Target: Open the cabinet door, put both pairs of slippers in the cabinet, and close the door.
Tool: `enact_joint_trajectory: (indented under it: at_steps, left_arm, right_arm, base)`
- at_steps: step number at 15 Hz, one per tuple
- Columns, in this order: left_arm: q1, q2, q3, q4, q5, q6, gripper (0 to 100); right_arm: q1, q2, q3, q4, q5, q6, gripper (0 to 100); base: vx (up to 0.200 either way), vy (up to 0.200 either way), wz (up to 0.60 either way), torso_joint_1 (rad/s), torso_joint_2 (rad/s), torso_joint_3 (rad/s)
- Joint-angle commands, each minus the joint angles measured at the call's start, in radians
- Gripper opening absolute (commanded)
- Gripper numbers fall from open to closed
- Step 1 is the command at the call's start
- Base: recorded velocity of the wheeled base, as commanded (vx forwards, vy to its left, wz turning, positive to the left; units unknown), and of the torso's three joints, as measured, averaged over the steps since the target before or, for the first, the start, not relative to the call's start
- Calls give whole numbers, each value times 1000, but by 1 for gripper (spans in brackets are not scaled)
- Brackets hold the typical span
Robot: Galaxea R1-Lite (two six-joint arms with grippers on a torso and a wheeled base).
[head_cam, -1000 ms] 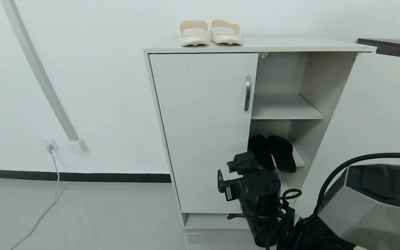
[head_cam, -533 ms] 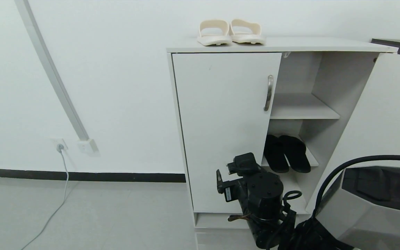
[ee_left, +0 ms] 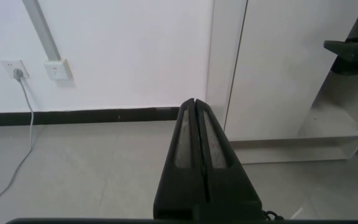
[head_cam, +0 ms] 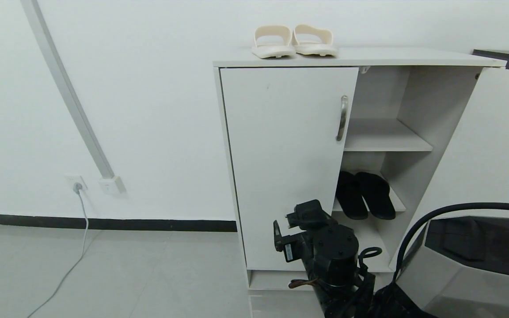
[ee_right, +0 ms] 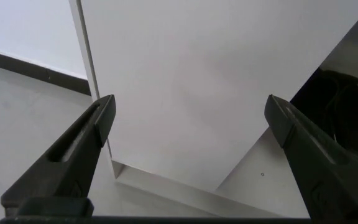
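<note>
Closest to me, the left gripper (ee_left: 194, 143) points out over the floor with its fingers pressed together, while the right gripper (ee_right: 190, 109) faces the closed left door (head_cam: 285, 168) with its fingers spread wide on nothing. Beyond them the black slippers (head_cam: 365, 195) lie on the lower shelf (head_cam: 396, 205) of the cabinet (head_cam: 413, 56), and the cream slippers (head_cam: 294, 40) sit side by side on its top near the wall. The cream pair look light, soft and bendy, so I'd pinch a strap arch; their far ends hide behind the straps, and the open right door (head_cam: 493, 145) is cut off

The open cabinet door (head_cam: 497, 141) runs off the head view's right edge; the black slippers (head_cam: 366, 195) — two dark shapes — show little detail; the closed door (head_cam: 285, 168) loses its lower corner behind the right arm (head_cam: 332, 247)
</note>
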Motion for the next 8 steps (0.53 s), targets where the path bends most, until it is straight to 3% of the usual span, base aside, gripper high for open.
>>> enact_joint_trajectory:
  at_steps: [1, 8]
  left_arm:
    - [0, 0, 0, 0, 0, 0, 0]
    - [0, 0, 0, 0, 0, 0, 0]
  right_arm:
    - [-4, 19, 1, -6, 0, 0, 100]
    - [-2, 14, 0, -18, 0, -2, 100]
  base:
    - [0, 0, 0, 0, 0, 0]
    - [0, 0, 0, 0, 0, 0]
